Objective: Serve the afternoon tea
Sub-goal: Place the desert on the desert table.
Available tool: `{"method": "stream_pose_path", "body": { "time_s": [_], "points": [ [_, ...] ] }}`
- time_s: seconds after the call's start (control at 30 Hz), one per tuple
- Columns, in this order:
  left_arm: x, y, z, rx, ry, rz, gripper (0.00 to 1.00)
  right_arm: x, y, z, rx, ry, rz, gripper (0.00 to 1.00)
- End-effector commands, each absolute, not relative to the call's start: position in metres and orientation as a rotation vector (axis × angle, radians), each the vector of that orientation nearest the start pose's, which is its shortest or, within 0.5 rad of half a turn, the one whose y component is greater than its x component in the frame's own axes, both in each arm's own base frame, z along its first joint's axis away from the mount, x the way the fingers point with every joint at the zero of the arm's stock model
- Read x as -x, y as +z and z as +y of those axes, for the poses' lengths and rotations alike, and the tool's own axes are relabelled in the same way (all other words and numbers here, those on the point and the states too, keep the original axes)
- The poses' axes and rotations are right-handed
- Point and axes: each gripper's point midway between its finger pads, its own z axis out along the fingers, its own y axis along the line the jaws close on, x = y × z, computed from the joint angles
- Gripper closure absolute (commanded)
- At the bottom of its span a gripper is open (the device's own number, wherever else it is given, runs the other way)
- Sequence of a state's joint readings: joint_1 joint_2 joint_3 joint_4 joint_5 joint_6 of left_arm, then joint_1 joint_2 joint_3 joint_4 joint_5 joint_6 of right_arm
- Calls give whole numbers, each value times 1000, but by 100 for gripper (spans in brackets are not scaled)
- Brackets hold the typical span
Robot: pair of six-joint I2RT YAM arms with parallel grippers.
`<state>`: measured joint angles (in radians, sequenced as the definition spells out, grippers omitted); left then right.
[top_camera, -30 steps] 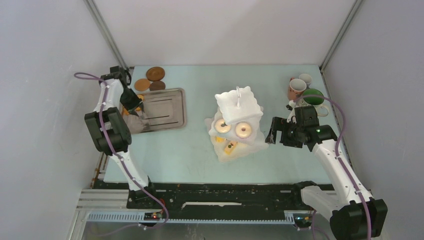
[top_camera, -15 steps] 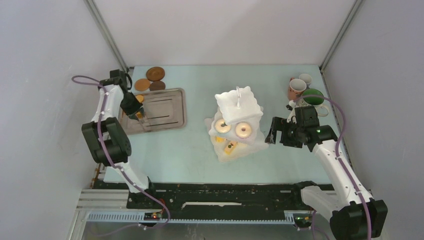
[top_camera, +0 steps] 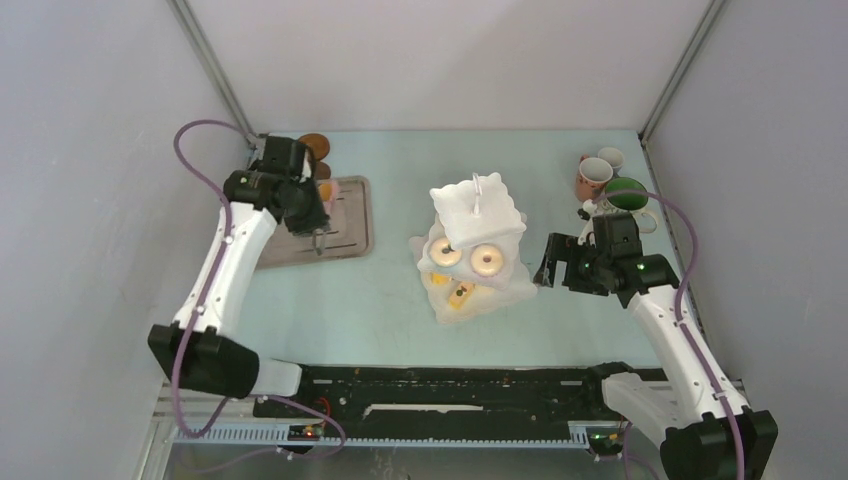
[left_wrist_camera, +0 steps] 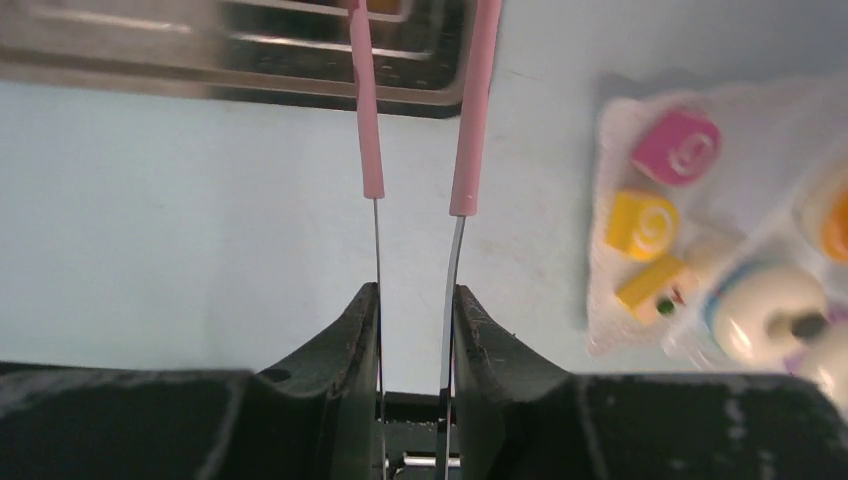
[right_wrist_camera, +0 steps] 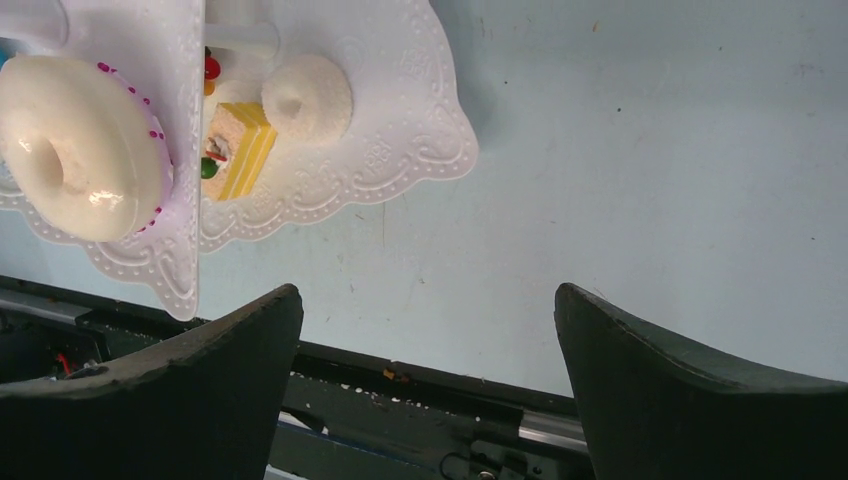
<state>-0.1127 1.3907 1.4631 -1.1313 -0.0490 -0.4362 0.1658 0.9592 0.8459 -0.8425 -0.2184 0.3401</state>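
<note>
The white three-tier stand (top_camera: 477, 215) is mid-table with two donuts (top_camera: 487, 260) on its middle tier and a yellow cake (top_camera: 460, 295) on the bottom tier. My left gripper (top_camera: 312, 205) hangs over the grey tray (top_camera: 350, 235), shut on the pink tongs (left_wrist_camera: 465, 120). A bit of orange (left_wrist_camera: 385, 5) shows between the tong tips. My right gripper (top_camera: 548, 262) is open and empty just right of the stand (right_wrist_camera: 400, 130). Pink (top_camera: 593, 177), small pale (top_camera: 611, 157) and green-inside (top_camera: 625, 193) mugs stand at the back right. Two brown coasters show in part; the other is hidden.
In the left wrist view (left_wrist_camera: 415, 292) the tray's rim (left_wrist_camera: 200, 55) is at the top, and the stand's bottom tier (left_wrist_camera: 610, 310) with pink (left_wrist_camera: 685, 148) and yellow (left_wrist_camera: 643, 222) cakes is at the right. The right wrist view (right_wrist_camera: 428, 300) shows the table's near edge.
My left arm has swung up and right, from the tray's left edge to over the tray, carrying the tongs. The right arm has barely moved.
</note>
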Motion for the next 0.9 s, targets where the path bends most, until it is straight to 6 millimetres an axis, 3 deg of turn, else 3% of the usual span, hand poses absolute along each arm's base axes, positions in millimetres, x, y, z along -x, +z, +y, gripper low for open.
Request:
{"method": "stream_pose_path", "body": {
  "time_s": [0.0,0.17,0.27,0.4,0.6,0.87],
  "points": [
    [-288,292,-81,263,-266,2384,94,-220,145,80,-169,424,2516,0],
    [-262,349,-126,54,-474,2227,94,-220,144,78,-181,413,2518,0],
    [-241,367,-152,-105,-556,2149,94,-220,145,78,-182,409,2512,0],
    [-221,368,-167,-229,-519,2131,95,-220,146,78,-183,413,2509,0],
    [-207,371,-190,-334,-557,2112,96,-220,144,80,-178,420,2520,0],
    [-225,366,-230,-462,-578,2136,97,-219,143,82,-169,432,2528,0]
  ]
}}
